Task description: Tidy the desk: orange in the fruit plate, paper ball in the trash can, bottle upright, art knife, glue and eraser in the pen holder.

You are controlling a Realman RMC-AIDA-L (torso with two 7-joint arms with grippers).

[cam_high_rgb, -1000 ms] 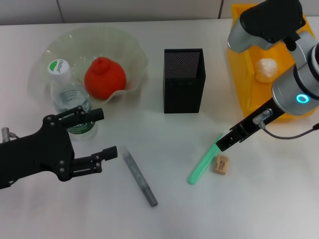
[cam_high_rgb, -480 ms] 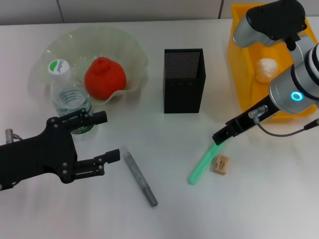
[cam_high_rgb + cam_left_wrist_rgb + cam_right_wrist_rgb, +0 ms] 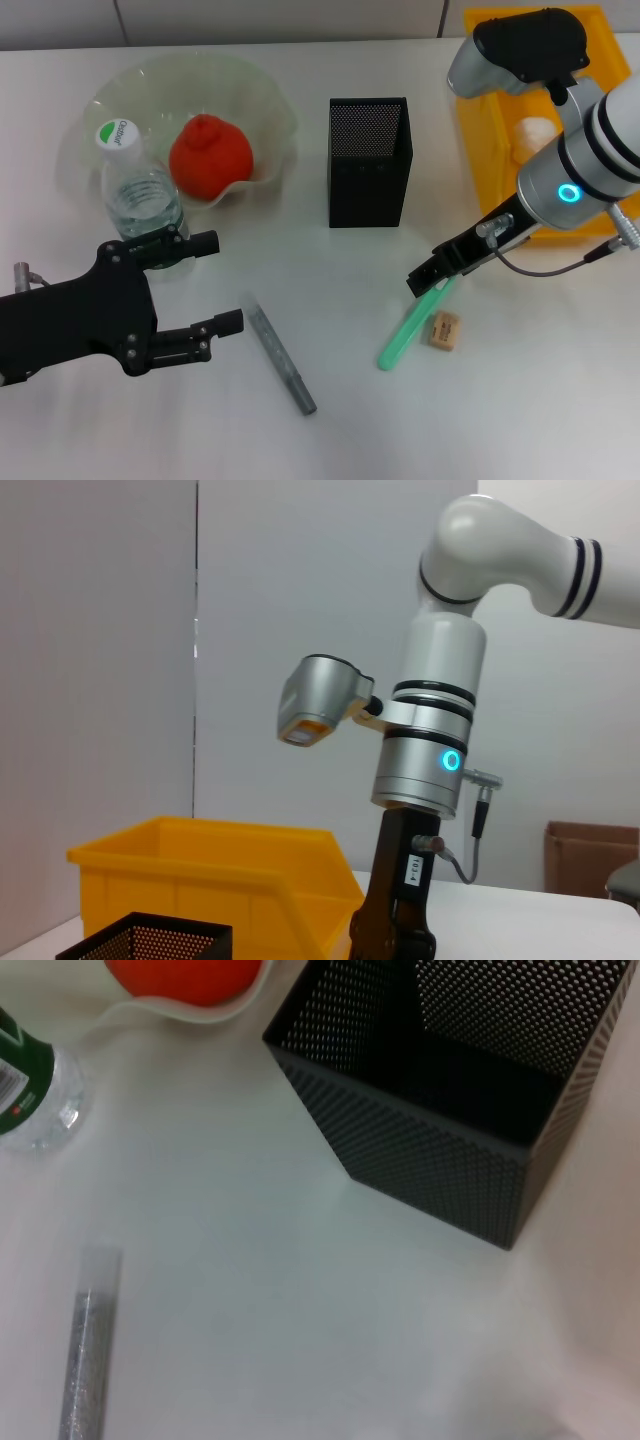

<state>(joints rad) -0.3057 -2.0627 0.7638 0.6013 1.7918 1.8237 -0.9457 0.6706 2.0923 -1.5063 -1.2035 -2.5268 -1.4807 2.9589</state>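
Observation:
The orange (image 3: 208, 155) lies in the fruit plate (image 3: 270, 95). Beside the plate the bottle (image 3: 140, 195) stands upright. My left gripper (image 3: 218, 282) is open and empty just in front of the bottle, apart from it. The grey glue stick (image 3: 281, 358) lies to that gripper's right. The pen holder (image 3: 368, 175) stands mid-table. The green art knife (image 3: 408, 332) and the tan eraser (image 3: 444, 331) lie in front of it. My right gripper (image 3: 425, 280) hangs over the knife's far end. The paper ball (image 3: 535, 133) sits in the yellow trash can (image 3: 495, 150).
The right wrist view shows the pen holder (image 3: 440, 1110), the glue stick (image 3: 90, 1350), the bottle (image 3: 25, 1080) and part of the orange (image 3: 185, 975). In the left wrist view the right arm (image 3: 430, 760) stands before the trash can (image 3: 200, 880). A wall runs behind the table.
My right gripper has moved left, away from the trash can, over the knife's far end. The left gripper has drawn back slightly toward the near edge, away from the bottle.

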